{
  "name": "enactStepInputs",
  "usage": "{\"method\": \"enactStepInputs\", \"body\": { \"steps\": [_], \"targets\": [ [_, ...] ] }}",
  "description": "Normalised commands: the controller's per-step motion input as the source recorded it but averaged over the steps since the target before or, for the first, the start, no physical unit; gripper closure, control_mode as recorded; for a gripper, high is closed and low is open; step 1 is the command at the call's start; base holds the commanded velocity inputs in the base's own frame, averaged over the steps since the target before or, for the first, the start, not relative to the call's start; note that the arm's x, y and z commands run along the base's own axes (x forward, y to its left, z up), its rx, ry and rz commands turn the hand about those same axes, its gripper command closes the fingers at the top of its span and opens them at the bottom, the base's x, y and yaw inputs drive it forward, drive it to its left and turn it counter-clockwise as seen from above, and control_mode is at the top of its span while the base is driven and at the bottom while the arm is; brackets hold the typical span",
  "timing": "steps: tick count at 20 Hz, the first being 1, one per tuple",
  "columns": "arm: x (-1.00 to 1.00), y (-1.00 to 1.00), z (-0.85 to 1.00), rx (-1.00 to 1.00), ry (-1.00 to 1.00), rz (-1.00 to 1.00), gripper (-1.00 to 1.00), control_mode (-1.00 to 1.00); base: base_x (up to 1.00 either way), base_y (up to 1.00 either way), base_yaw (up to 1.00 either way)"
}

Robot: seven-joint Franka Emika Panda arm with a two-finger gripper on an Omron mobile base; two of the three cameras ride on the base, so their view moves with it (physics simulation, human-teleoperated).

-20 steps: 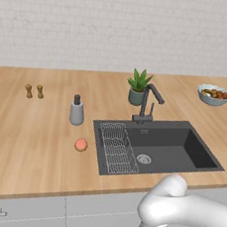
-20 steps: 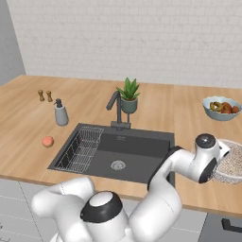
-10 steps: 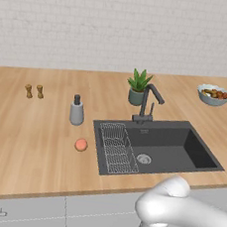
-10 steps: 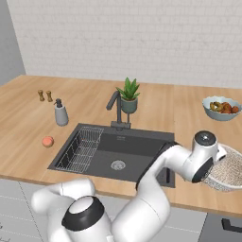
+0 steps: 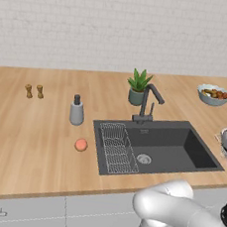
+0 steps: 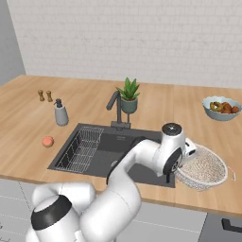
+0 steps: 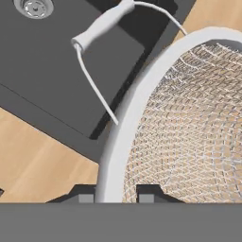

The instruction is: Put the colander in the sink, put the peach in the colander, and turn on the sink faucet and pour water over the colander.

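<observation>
Two base views look forward and down from behind the arm's left and right, both covering the sink (image 5: 156, 145) and counter (image 5: 33, 131). Hand view sits close over the colander (image 7: 189, 118) rim, sink corner behind.

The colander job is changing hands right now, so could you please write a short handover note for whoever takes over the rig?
Gripper: fingers straddle the colander rim, one inside, one outside; whether they are clamped cannot be told.
Colander: right of the sink, bottom raised and tilted, its handle over the basin edge.
Peach: on the counter left of the sink, untouched.
Sink faucet: behind the basin, no water running.
Done: gripper placed at the colander rim.
Left: colander into the sink, peach into the colander, faucet on over it.
</observation>
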Motion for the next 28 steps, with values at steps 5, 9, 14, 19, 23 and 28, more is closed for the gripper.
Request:
{"method": "enactStepInputs", "body": {
  "steps": [5,9,14,19,23,28],
  "targets": [
    [0.05,0.71,0.01,0.00,0.01,0.26,1.00,-1.00,0.00,0.00,0.00],
    [0.10,0.59,0.01,0.00,0.05,0.43,1.00,-1.00,0.00,0.00,0.00],
    [0.08,0.70,0.02,-0.02,0.03,0.40,1.00,-1.00,0.00,0.00,0.00],
    [0.41,0.66,0.00,-0.04,0.00,0.30,1.00,-1.00,0.00,0.00,0.00],
    [0.40,0.38,0.00,0.00,0.04,0.38,1.00,-1.00,0.00,0.00,0.00],
    [0.25,0.02,-0.11,0.00,0.19,0.32,1.00,-1.00,0.00,0.00,0.00]
  ]
}}
